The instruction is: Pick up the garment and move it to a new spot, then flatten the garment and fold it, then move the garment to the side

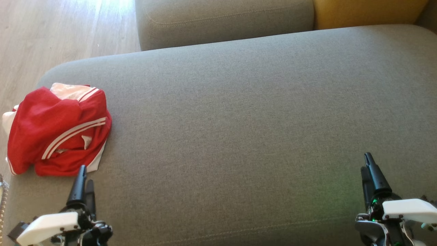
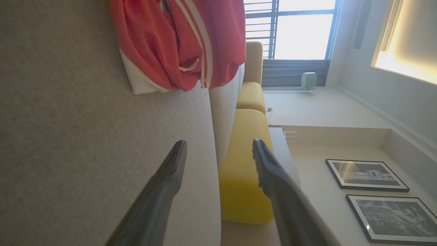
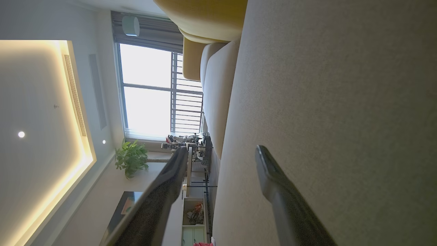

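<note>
Left gripper (image 1: 85, 175) sits at the seat cushion's (image 1: 239, 119) front-left corner, just short of the garment (image 1: 58, 131), a crumpled red heap at the left edge; right gripper (image 1: 365, 162) sits front-right, well apart. Left wrist: fingers spread, empty, aimed past the heap, likely staged for the pick. Right wrist: fingers spread too, empty, bare cushion ahead

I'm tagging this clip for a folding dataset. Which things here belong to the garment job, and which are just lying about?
Part of the job:
red garment, crumpled at the seat's left end
grey sofa seat
left end effector, open
right end effector, open

Just lying about:
yellow cushion
wooden floor
potted plant
framed pictures
</note>
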You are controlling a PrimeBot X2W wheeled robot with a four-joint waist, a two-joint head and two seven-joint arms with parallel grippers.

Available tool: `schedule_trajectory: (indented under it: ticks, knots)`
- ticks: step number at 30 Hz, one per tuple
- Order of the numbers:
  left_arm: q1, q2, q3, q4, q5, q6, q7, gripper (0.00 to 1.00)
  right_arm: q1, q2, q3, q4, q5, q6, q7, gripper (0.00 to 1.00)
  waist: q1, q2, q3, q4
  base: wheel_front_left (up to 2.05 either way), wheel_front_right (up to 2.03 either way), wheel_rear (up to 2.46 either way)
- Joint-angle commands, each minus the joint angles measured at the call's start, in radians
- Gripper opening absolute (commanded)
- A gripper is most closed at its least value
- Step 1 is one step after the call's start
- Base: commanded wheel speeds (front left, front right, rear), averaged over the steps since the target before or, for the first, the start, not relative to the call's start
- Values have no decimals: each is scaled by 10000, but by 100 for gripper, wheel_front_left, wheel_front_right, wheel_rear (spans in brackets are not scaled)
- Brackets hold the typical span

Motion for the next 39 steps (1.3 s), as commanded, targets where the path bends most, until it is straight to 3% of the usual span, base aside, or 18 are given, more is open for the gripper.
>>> schedule_trajectory:
  ticks: [1, 10, 22, 28, 39]
  knots:
    - [-561, 100, 244, -451, 222, -44, -98, 100, -510, -55, -49, -478, -300, 2, -126, 100, 0, 0, 1, 0, 0, 0, 0]
    - [-767, 110, 704, -938, 836, -10, -361, 100, -727, -58, -33, -1372, -2142, 2, -391, 100, 0, 0, 8, 19, 0, 0, 0]
    - [-963, 123, 786, -2337, 2094, 580, -711, 100, -1116, -68, 623, -2727, -4833, 1, -744, 100, 0, 0, 37, 21, 0, 0, 0]
    - [-1060, 130, 372, -3478, 3707, 958, -887, 100, -1301, -76, 831, -3434, -5950, 1, -921, 100, 0, 0, 89, 19, 0, 0, 0]
    - [-1047, 229, -1377, -4398, 7309, 1923, -1208, 100, -1175, -83, 1220, -3808, -7643, 1, -1246, 100, 0, 0, 79, -1, 0, 0, 0]
